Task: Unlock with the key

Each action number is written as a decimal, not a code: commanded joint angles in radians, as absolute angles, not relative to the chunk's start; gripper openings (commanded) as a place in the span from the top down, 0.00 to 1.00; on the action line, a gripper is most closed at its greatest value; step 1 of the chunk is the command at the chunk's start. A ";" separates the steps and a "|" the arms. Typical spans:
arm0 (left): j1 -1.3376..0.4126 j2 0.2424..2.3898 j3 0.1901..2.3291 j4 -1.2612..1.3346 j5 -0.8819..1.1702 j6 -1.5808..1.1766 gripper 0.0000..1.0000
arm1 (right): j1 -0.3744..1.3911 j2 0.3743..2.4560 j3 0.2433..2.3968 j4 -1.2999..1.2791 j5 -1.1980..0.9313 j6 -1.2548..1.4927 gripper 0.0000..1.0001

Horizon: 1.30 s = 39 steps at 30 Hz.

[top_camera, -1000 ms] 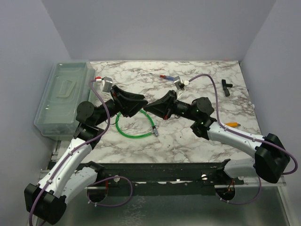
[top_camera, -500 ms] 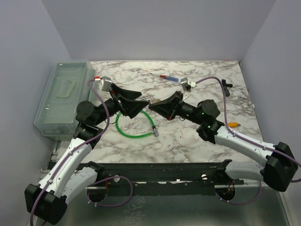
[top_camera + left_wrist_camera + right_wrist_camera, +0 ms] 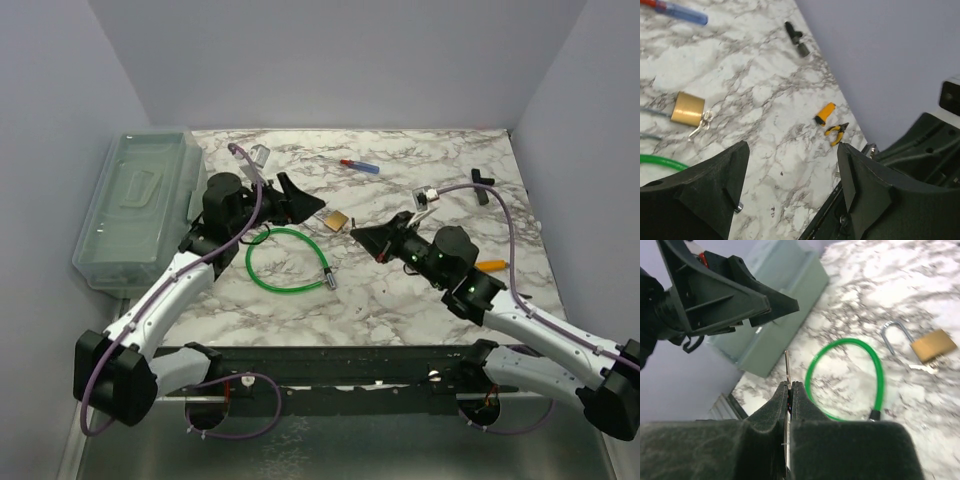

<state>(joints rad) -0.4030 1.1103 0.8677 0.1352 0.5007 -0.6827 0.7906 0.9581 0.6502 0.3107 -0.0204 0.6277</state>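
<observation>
Key [image 3: 787,365] looks pinched edge-on in the right gripper [image 3: 789,387]. Its jaws are clenched on it and just a thin silvery sliver pokes out past the tips. The left gripper [image 3: 792,147] is spread wide with nothing in it.

What could go wrong: the padlock [image 3: 687,108] sits loose on the table, out ahead of both sets of jaws, with 0 support. Push the key at it and I'd guess it skids. That tiny grip could also let the key twist or slip. There's another small silvery bit [image 3: 700,125] touching the padlock, can't tell what.
</observation>
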 commanded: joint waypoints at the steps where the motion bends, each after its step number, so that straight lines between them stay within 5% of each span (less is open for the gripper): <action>1: -0.440 1.227 0.977 -0.123 0.368 -0.656 0.26 | 0.791 0.891 0.615 0.107 0.108 0.649 0.99; 19: -0.721 1.587 1.200 -0.640 -0.162 -0.887 0.27 | 0.790 0.664 0.500 -0.165 0.173 0.766 0.99; 39: -0.818 1.888 1.320 -0.663 -0.229 -1.017 0.30 | 0.790 0.584 0.479 -0.233 0.192 0.756 0.99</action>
<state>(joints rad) -0.7952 1.8324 1.2621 -0.6384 -0.1871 -0.9958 0.7906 0.5945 0.4976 -0.2062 0.1677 0.7593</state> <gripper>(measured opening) 0.722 0.014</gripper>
